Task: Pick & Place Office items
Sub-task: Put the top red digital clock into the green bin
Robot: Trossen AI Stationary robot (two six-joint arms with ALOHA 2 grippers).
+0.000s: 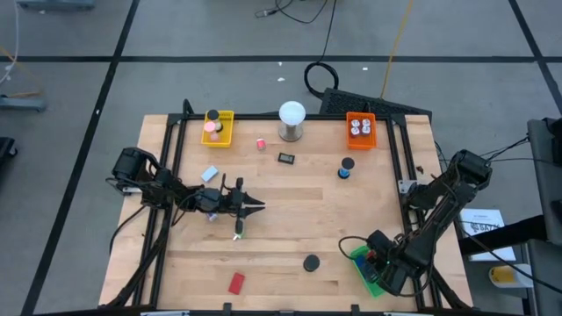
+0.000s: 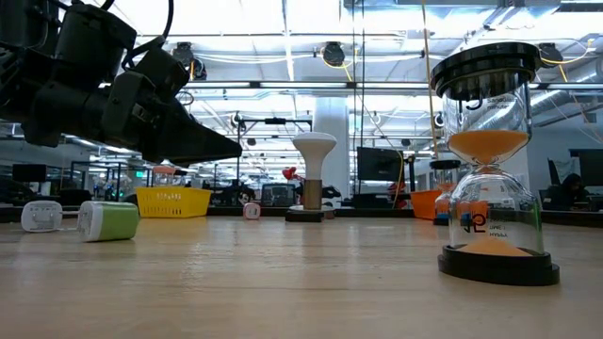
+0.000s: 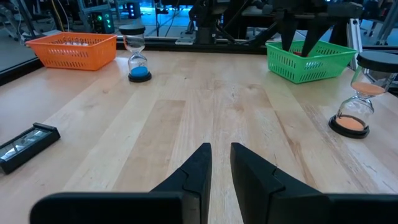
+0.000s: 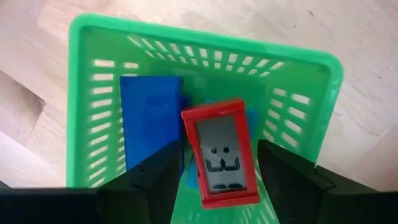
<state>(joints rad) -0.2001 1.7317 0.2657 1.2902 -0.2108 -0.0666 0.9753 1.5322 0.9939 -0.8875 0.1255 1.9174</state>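
My right gripper (image 1: 367, 261) hangs open over the green tray (image 4: 99, 93) at the table's near right corner. A red-framed block with a grey face (image 4: 219, 152) lies tilted on a blue flat block (image 4: 149, 118) inside the tray. My fingers stand on either side of the red block, and a strip of blue shows beside one of them. My left gripper (image 3: 221, 152) hovers level over the table's left middle, pointing right and empty, with only a slit between its fingers. Loose items rest on the wood: a red block (image 1: 236, 283), a blue block (image 1: 209, 174), a pink piece (image 1: 261, 144) and a green and white bit (image 2: 108, 221).
A black-capped hourglass with orange sand (image 2: 492, 160) stands near the near edge, and a blue one (image 1: 347, 167) at the far right. The white ball lamp (image 1: 291, 118), yellow tray (image 1: 217, 127) and orange tray (image 1: 361, 130) line the far edge. A flat black item (image 1: 286, 158) lies near the lamp.
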